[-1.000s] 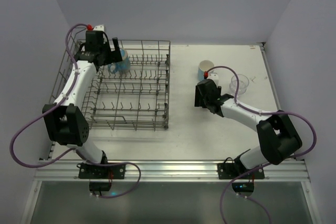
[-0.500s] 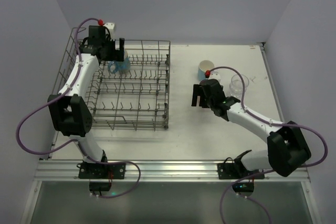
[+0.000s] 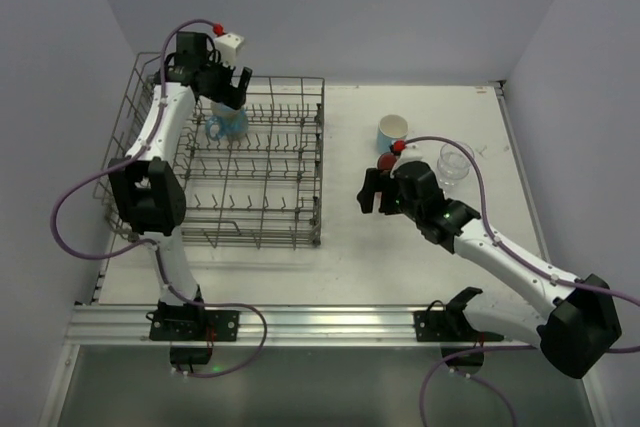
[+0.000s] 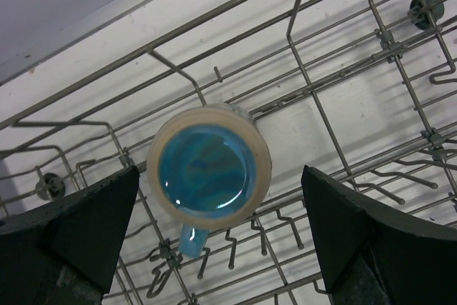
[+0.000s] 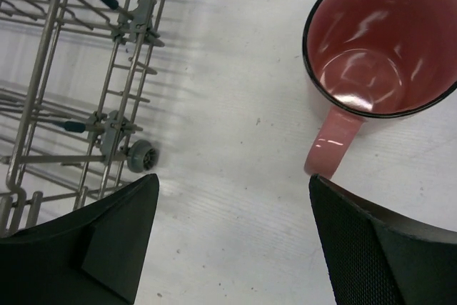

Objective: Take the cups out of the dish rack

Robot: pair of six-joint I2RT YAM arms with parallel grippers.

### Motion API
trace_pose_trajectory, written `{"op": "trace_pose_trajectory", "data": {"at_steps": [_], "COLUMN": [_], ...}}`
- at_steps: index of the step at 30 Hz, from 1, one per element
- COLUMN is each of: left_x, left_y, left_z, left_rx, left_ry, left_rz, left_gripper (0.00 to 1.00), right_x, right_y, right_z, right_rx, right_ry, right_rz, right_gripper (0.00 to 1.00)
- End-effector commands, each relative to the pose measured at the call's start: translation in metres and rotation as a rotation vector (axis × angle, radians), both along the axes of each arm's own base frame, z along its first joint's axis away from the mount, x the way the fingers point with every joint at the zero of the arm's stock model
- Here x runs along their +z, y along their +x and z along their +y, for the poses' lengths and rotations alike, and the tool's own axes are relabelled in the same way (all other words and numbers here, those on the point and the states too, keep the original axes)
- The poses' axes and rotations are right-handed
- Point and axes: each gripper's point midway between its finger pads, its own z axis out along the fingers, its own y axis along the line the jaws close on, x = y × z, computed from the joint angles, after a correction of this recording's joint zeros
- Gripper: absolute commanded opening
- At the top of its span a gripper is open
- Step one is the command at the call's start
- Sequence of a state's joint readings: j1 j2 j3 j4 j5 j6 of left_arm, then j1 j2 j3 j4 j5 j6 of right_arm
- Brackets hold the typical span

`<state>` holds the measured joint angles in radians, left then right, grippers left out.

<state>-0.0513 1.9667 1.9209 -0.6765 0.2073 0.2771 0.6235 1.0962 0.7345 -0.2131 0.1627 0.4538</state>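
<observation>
A blue handled mug (image 3: 228,123) stands upside down in the far left corner of the grey wire dish rack (image 3: 300,237). In the left wrist view the mug (image 4: 208,169) is seen from above, its handle toward the bottom. My left gripper (image 3: 230,84) hovers above it, open and empty (image 4: 221,241). On the table to the right of the rack stand a light blue tumbler (image 3: 392,132), a clear glass (image 3: 453,162) and a pink mug (image 3: 387,160). My right gripper (image 3: 373,192) is open and empty (image 5: 232,241), just left of the pink mug (image 5: 378,41).
The rack's near right corner with a small wheel (image 5: 140,156) lies left of my right gripper. The rack's taller looped side (image 3: 125,137) runs along the left wall. Purple cables trail from both arms.
My left gripper has swung to a spot over the blue mug. My right gripper has drawn back to the left from the pink mug, which now shows on the table.
</observation>
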Motion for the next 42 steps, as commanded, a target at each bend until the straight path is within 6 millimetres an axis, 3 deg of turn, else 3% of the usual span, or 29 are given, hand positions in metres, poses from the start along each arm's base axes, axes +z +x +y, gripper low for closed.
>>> {"op": "trace_pose_trajectory", "data": {"at_steps": [1,2,3,6,14,36,39,42], "left_x": [-0.005,-0.001,-0.015,-0.020,-0.039,-0.105,-0.105,-0.099], "left_y": [0.001,0.007,0.005,0.010,0.002,0.002,0.007,0.012], "left_z": [-0.008,-0.005,-0.004,0.003,0.015,0.012,0.010,0.012], "left_rx": [-0.122,-0.113,-0.118,-0.099,-0.078,-0.064,-0.051,-0.036], "left_ry": [-0.001,0.011,0.023,0.054,0.105,0.074,0.059,0.065], "left_rz": [0.041,0.028,0.073,0.078,0.135,0.261,0.250,0.220], "left_gripper": [1.00,1.00,1.00,1.00,1.00,0.98,0.93,0.77], "right_x": [0.014,0.014,0.014,0.010,0.007,0.009,0.008,0.009], "right_y": [-0.009,-0.009,-0.011,-0.015,-0.015,-0.017,-0.017,-0.017], "right_z": [0.013,0.015,0.018,0.024,0.028,0.027,0.027,0.026], "right_rx": [0.079,0.090,0.105,0.134,0.151,0.159,0.157,0.156], "right_ry": [0.036,0.045,0.052,0.061,0.074,0.080,0.076,0.078], "right_rz": [-0.012,-0.009,-0.007,0.002,-0.002,-0.017,-0.016,-0.020], "right_gripper": [0.88,0.88,0.88,0.88,0.88,0.88,0.88,0.88]}}
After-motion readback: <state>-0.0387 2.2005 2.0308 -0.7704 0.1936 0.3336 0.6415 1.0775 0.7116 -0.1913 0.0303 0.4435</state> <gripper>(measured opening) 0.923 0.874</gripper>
